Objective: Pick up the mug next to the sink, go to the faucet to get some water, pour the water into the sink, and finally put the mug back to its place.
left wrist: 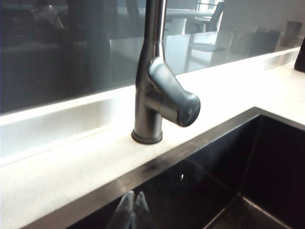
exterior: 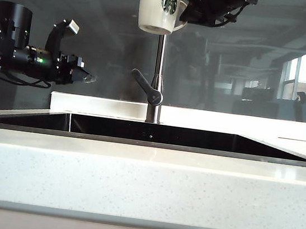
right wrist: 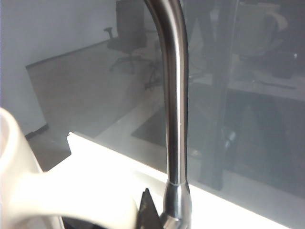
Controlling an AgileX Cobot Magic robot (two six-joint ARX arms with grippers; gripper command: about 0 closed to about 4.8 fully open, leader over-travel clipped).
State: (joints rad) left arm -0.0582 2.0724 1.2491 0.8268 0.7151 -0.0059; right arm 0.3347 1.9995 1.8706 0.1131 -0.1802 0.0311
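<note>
Pale speckled desk (exterior: 144,181) up front, with a glossy grey backsplash behind it reflecting an office with windows and chairs. The sink (exterior: 150,133) is a dark recessed basin running across the desk.

Right gripper (exterior: 184,12): its jaws are clamped on the handle of the mug (exterior: 159,5), way up at the top of the exterior view. That arm comes in from the upper right, roughly level, wrist pointing left. The mug hangs upright, long axis vertical, mouth up, green logo facing the camera, handle toward the right. It sits in front of the faucet (exterior: 157,78) neck, high over the sink's back edge. In the right wrist view the mug's white handle fills the near corner beside the steel neck.

Left gripper (exterior: 88,76): jaws shut, nothing in them. The arm reaches in level from the left, tips pointing right toward the faucet's lever (exterior: 147,87), clearly apart from it, hovering above the sink's left end. The left wrist view shows the closed tips low over the basin, facing the lever's butt end.
</note>
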